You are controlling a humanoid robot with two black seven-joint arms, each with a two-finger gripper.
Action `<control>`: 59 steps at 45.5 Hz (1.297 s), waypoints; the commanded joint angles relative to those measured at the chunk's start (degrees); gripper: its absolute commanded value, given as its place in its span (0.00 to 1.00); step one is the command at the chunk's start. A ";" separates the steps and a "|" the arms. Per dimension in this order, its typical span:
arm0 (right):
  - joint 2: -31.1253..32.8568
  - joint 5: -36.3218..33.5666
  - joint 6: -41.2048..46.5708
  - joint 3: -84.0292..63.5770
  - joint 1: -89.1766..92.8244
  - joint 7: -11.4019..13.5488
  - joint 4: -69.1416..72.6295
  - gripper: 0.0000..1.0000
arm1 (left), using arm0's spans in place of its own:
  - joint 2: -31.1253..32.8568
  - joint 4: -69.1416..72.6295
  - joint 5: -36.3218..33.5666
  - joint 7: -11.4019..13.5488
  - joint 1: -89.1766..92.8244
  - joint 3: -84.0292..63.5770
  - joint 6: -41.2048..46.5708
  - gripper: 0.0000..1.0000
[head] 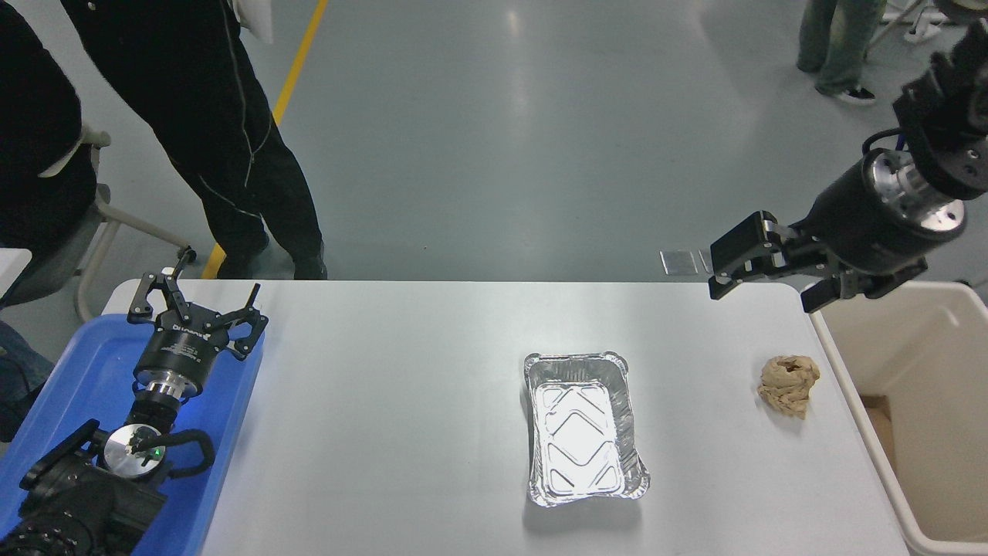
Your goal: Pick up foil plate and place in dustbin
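The foil plate point(585, 428) lies open side up on the white table point(386, 401), right of the middle. The beige dustbin point(918, 401) stands at the table's right end. My right gripper point(760, 287) hangs open and empty in the air above the table's far right corner, beside the bin's far left corner and well beyond the plate. My left gripper point(197, 303) is parked open over the blue tray point(69, 386) at the lower left.
A crumpled brown paper lump point(788, 384) lies between the plate and the bin. People in dark clothes stand and sit beyond the table's far left point(208, 131); another person's legs point(837, 46) show at the top right.
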State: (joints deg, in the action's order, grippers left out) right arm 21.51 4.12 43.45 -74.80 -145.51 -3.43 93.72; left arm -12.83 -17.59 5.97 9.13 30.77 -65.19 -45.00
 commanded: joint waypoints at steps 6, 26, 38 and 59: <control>-0.86 0.01 1.55 0.09 1.89 0.00 0.15 1.00 | 0.00 0.01 0.01 0.01 -0.01 -0.02 0.00 0.99; -4.45 -3.76 -26.57 4.05 28.25 0.00 -5.65 1.00 | 0.00 -0.08 0.01 0.01 -0.01 0.07 0.00 0.99; -13.51 -3.85 -32.98 10.02 42.93 -0.09 -12.24 1.00 | 0.00 -0.08 -0.08 -0.08 0.08 0.07 0.00 0.99; -20.01 -3.68 -36.06 13.28 63.50 0.00 -29.38 1.00 | 0.00 -0.08 -0.08 -0.17 0.08 0.07 0.00 0.99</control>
State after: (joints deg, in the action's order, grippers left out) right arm 4.02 0.46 8.96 -63.63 -91.79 -3.46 72.09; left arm -12.83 -17.67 5.89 9.04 30.85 -65.13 -45.00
